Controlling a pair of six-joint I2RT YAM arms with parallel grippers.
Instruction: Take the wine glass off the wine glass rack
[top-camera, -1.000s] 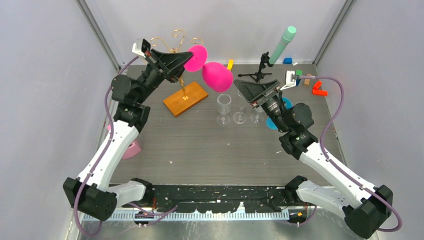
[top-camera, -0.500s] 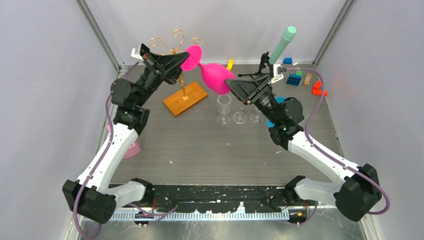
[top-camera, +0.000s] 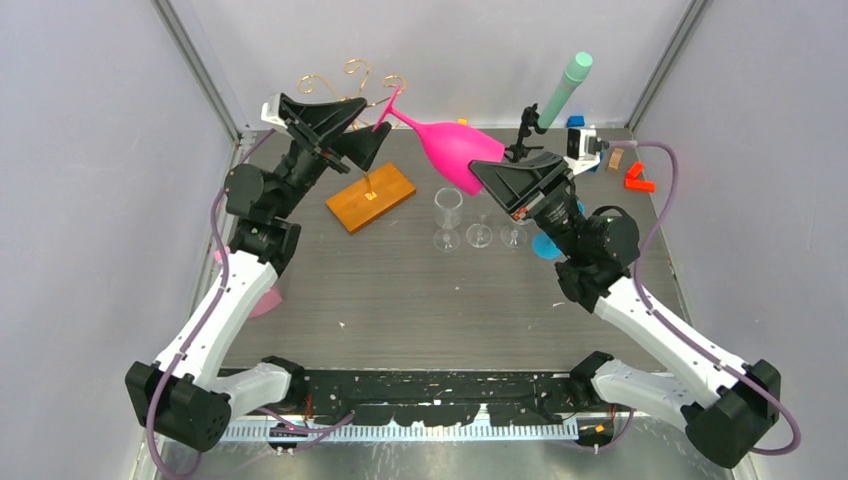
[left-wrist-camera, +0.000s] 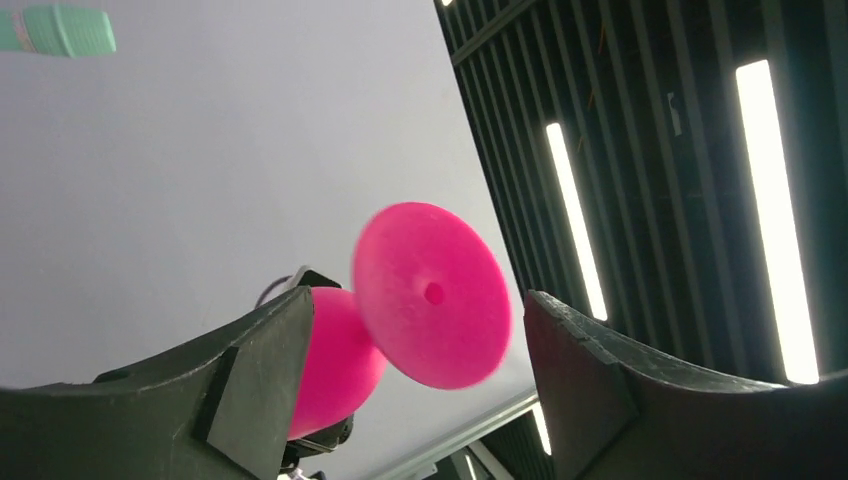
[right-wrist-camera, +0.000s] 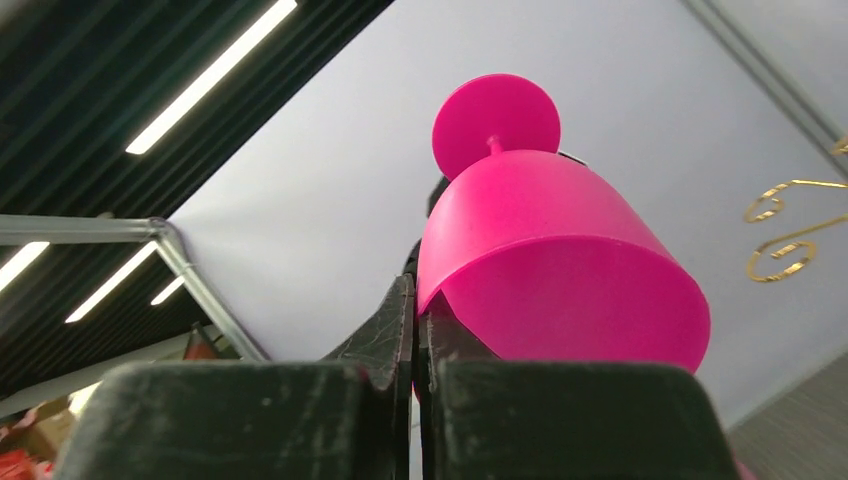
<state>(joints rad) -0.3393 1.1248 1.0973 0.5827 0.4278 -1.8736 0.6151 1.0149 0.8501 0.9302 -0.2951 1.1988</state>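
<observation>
The pink wine glass is up in the air over the back of the table. It lies almost on its side. Its cup end points to the right and its round foot points to the left. The right claw is pinched tight on the rim of the cup. In the right wrist view the two fingers are pressed together with the thin pink wall of the wine glass caught between them. The left claw is apart. In the left wrist view the flat round foot of the wine glass sits in the gap between the two black fingers, and neither finger touches it. The wine glass rack, a gold wire tree on a flat orange block, stands on the table just under the left claw. Its gold curls are close to the foot of the glass. From above it is hard to tell if they touch. In the right wrist view the gold curls are off to the side, with a gap between them and the cup. Three clear glasses stand in a row on the table below the pink one. A black stand and a green tube are at the back, behind the right claw.
</observation>
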